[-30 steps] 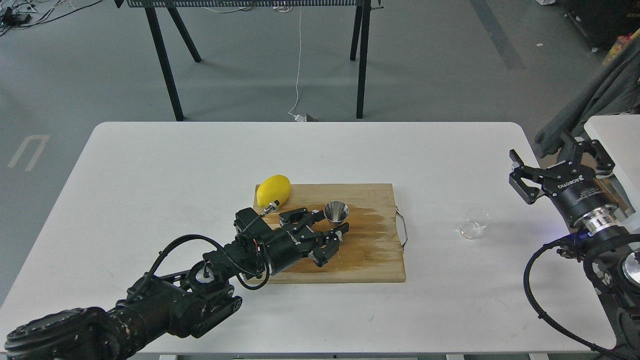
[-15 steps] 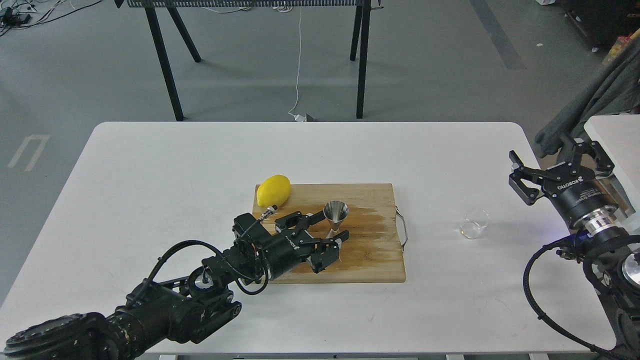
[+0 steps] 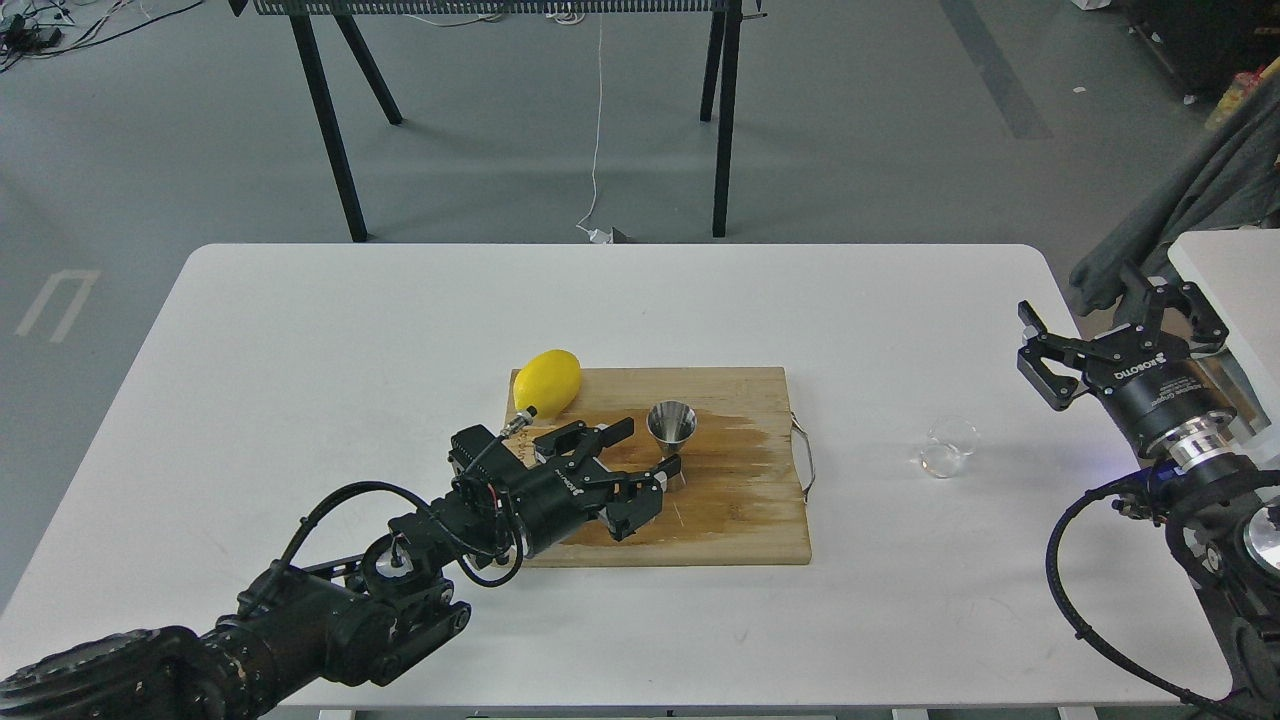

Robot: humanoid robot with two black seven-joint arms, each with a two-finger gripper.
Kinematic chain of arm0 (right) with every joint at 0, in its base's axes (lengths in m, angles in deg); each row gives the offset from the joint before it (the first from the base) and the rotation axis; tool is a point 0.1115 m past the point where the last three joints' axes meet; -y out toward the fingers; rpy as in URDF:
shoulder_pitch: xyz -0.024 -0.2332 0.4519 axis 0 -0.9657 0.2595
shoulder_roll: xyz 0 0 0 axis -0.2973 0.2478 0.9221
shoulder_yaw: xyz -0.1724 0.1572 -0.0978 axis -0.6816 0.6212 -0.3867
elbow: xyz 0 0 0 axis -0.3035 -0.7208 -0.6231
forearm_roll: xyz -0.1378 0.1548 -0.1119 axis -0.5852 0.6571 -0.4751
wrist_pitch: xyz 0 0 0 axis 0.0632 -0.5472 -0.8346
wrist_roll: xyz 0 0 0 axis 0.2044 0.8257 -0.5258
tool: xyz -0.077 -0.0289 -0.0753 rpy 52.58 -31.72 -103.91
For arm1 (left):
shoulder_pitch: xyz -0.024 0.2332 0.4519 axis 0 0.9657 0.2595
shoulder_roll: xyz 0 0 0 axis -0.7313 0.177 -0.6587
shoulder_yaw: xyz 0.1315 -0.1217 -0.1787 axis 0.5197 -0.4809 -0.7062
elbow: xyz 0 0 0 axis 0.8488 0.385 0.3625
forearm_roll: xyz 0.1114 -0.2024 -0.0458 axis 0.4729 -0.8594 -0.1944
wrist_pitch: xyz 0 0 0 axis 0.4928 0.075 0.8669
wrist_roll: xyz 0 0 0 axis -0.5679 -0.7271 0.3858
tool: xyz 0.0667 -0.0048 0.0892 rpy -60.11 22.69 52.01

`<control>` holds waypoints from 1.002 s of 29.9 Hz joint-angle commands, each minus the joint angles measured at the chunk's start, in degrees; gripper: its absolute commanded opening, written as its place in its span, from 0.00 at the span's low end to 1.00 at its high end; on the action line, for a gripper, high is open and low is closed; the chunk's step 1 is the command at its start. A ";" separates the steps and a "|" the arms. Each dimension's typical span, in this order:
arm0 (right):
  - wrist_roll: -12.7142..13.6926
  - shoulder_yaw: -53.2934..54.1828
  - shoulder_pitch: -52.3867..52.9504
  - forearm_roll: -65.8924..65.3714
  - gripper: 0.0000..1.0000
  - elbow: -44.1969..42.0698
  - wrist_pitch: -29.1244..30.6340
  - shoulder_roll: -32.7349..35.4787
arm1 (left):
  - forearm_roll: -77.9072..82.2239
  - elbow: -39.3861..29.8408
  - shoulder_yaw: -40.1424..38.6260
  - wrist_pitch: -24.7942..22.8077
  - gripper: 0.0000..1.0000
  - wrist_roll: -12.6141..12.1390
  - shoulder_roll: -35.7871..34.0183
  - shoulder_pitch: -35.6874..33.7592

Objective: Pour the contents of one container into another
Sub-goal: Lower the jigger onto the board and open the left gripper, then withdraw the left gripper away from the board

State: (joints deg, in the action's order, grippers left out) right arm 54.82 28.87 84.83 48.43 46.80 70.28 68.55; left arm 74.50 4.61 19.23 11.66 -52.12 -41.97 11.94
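**K:** While you're on the head view, where's the left gripper (image 3: 645, 448)?

**R:** Over the cutting board (image 3: 740, 520), just left of the jigger (image 3: 672, 424); fingers spread, nothing between them; far finger points toward the jigger's left side, near finger ends beside its base; contact at the near fingertip is too fine to call; arm comes in low from the near-left corner of the table (image 3: 300, 340).

**K:** Jigger state?

**R:** Upright on the board, open mouth up, waist and lower cone partly behind the near finger; sits around the board's middle, slightly right; darker stained patch on the wood runs from it toward the right.

**K:** Glass cup?

**R:** Glass cup (image 3: 948, 446) is on the bare table right of the board, well apart from the jigger; past the board's metal handle (image 3: 805, 457); looks tipped, mouth facing far-right, but it's clear glass, so tilt isn't certain; can't tell whether it holds anything.

**K:** Right gripper?

**R:** Right gripper (image 3: 1085, 335) is raised at the right edge of the table, right of and farther back than the cup; released, fingers wide, holding nothing; well apart from the cup.

**K:** Anything else on the board?

**R:** Lemon (image 3: 547, 380) at the far-left corner, overhanging the edge a bit; left of the jigger, just beyond the left gripper's wrist; not touching the jigger.
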 commanded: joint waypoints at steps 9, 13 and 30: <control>0.00 0.00 -0.09 0.00 0.99 0.00 0.00 -0.01 | -0.04 -0.61 0.18 0.00 0.90 0.00 -1.47 1.97; 0.00 0.00 -0.09 0.00 0.99 0.00 0.00 -0.01 | -0.30 -1.05 -0.17 0.00 0.98 0.00 -3.13 2.24; 0.09 -0.53 -0.09 0.00 0.99 0.88 0.00 -0.10 | -40.36 -18.98 -2.18 -21.71 0.97 0.00 -32.58 1.45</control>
State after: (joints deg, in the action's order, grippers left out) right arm 54.82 28.61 84.82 48.43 47.50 70.28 68.53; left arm 42.07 -14.05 18.53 1.96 -52.12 -72.31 13.46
